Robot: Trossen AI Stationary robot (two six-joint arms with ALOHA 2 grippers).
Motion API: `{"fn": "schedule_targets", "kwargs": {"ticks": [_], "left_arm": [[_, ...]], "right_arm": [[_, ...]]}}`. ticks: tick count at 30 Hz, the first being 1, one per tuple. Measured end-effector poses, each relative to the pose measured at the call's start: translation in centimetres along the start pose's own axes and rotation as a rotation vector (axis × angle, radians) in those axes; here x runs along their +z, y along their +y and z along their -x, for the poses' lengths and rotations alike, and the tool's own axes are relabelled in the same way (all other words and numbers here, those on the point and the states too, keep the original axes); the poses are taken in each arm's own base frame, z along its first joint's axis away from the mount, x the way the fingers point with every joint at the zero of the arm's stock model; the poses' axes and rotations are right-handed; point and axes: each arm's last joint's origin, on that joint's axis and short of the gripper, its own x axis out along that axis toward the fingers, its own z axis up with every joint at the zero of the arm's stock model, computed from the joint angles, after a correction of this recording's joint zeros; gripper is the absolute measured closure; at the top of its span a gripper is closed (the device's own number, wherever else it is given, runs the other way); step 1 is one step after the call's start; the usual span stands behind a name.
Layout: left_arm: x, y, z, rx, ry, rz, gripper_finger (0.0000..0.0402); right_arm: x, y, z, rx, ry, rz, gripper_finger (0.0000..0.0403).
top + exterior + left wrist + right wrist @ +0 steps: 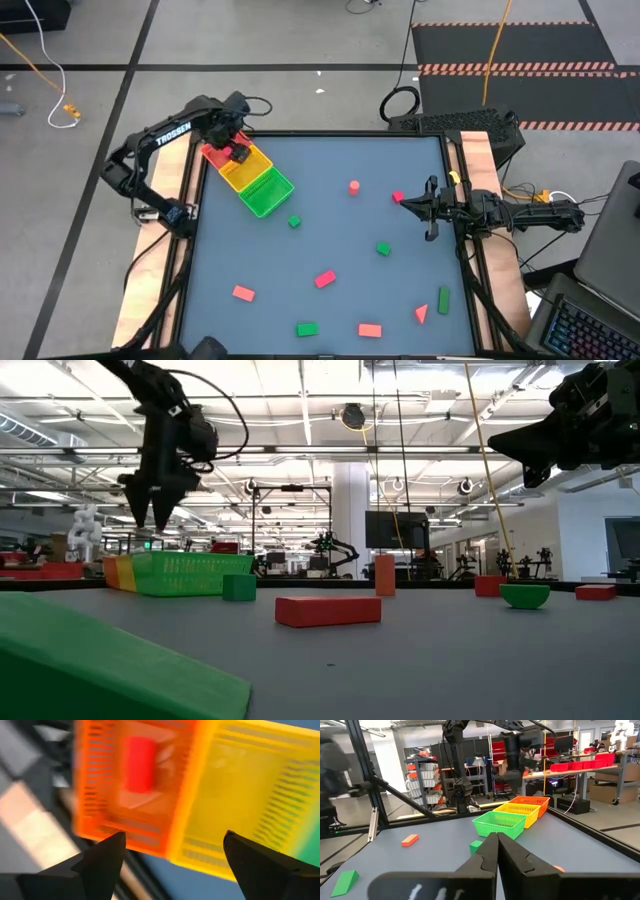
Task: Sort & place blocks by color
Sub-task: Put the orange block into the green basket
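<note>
Red block (pixel 139 764) lies in the tray's (pixel 262 199) red end, under my left pincer (pixel 172 851), jaws apart and empty. Right pincer (pixel 412 205) hovers shut. Other blocks (pixel 325 279) scatter the table (pixel 330 220); they look light, rigid, best pinched across flat sides.

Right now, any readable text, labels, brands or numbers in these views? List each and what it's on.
"TROSSEN", white letters on the left arm, read in the high view.
Nothing legible on the blocks or the tray.
Screens and shelf bins in the room behind the table: any print is too small to read.
Laptop keyboard at the high view's lower right: keys too small to read.
</note>
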Motion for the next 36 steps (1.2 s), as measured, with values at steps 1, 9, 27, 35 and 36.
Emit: {"fn": "schedule_targets", "kwargs": {"ticks": [1, 9, 27, 35, 36], "left_arm": [[-0.4, -0.8, 0.5, -0.032, -0.01, -0.02, 0.008], [-4.9, -8.7, 4.7, -0.206, -0.109, -0.229, 0.0129], [-21.6, -21.7, 7.3, -0.272, -0.255, -0.845, 0.0135], [-26.0, -23.9, 3.7, -0.277, -0.224, -0.946, 0.0135], [-26.3, -24.0, 3.2, -0.262, -0.207, -0.954, 0.0135]], "right_arm": [[0.0, 0.0, 0.0, 0.0, 0.0, 0.0, 0.0403], [0.0, 0.0, 0.0, 0.0, 0.0, 0.0, 0.0403], [0.1, 0.0, 0.0, 0.001, -0.012, -0.002, 0.0403], [0.2, 0.0, 0.0, 0.002, -0.018, -0.003, 0.0403], [0.2, 0.0, 0.0, 0.002, -0.021, -0.003, 0.0403]]}}
